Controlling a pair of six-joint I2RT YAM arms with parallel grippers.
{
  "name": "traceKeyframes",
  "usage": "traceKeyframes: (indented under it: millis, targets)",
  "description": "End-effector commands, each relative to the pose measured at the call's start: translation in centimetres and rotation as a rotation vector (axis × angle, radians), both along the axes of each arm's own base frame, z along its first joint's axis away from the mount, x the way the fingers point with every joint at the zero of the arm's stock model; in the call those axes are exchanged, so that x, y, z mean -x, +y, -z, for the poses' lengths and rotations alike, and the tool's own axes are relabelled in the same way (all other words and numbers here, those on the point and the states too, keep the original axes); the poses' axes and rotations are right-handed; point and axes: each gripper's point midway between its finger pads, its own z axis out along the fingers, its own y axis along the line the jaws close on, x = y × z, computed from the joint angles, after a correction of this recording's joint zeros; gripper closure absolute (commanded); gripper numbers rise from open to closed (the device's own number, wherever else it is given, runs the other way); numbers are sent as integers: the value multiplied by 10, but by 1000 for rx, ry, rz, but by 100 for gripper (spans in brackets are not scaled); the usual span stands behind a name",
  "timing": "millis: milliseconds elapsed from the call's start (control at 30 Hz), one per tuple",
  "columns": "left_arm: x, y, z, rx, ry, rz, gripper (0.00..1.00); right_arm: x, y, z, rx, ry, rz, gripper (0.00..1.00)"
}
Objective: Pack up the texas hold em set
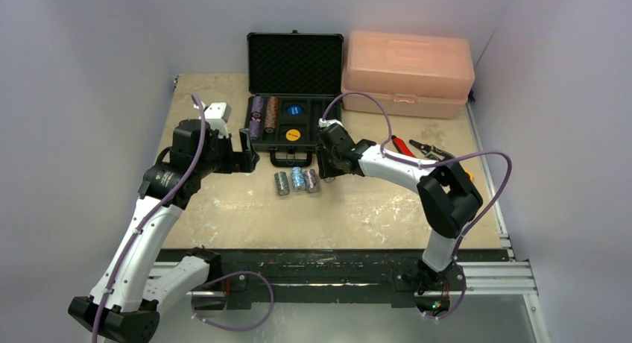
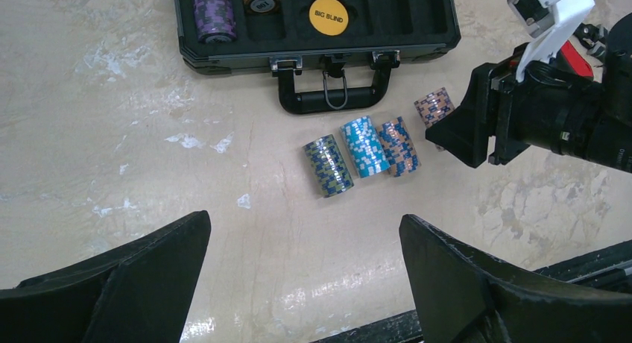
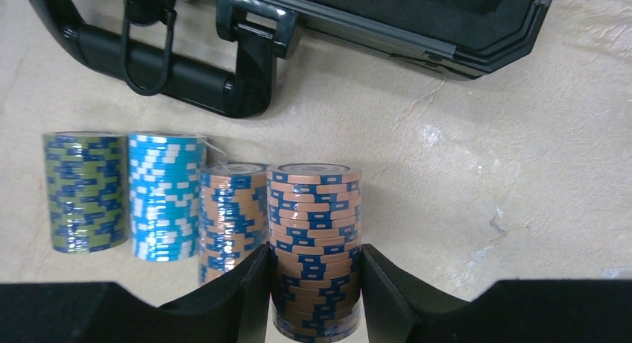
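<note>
The black case (image 1: 295, 60) lies open at the back; its tray holds a purple stack (image 1: 257, 113), a brown stack (image 1: 271, 113), a blue button and a yellow BIG BLIND button (image 2: 329, 16). Three chip rolls lie in front of the handle: green (image 2: 329, 165), light blue (image 2: 366, 147) and orange-blue (image 2: 399, 147). My right gripper (image 3: 315, 283) is shut on a fourth orange-blue chip stack (image 3: 315, 209), just right of the row, low at the table. My left gripper (image 2: 305, 224) is open and empty, hovering left of the case handle, above the table.
A pink plastic box (image 1: 408, 73) stands right of the case. Red-handled pliers (image 1: 417, 147) lie on the table behind my right arm. The case handle (image 3: 149, 63) sticks out toward the chip rolls. The table's front edge is a black rail.
</note>
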Motion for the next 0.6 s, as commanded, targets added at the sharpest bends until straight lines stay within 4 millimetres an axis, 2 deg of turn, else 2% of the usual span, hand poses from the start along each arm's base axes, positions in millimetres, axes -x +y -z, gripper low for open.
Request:
traceKeyframes:
  millis: [0, 267, 567]
  targets:
    - [-2, 0, -10, 4, -39, 8, 0, -23, 15, -77, -114, -160, 17, 100]
    - [-2, 0, -10, 6, -37, 9, 0, -37, 25, -104, -147, -203, 32, 100]
    - [-2, -1, -9, 4, -33, 11, 0, -76, 39, -130, -131, -278, 87, 100]
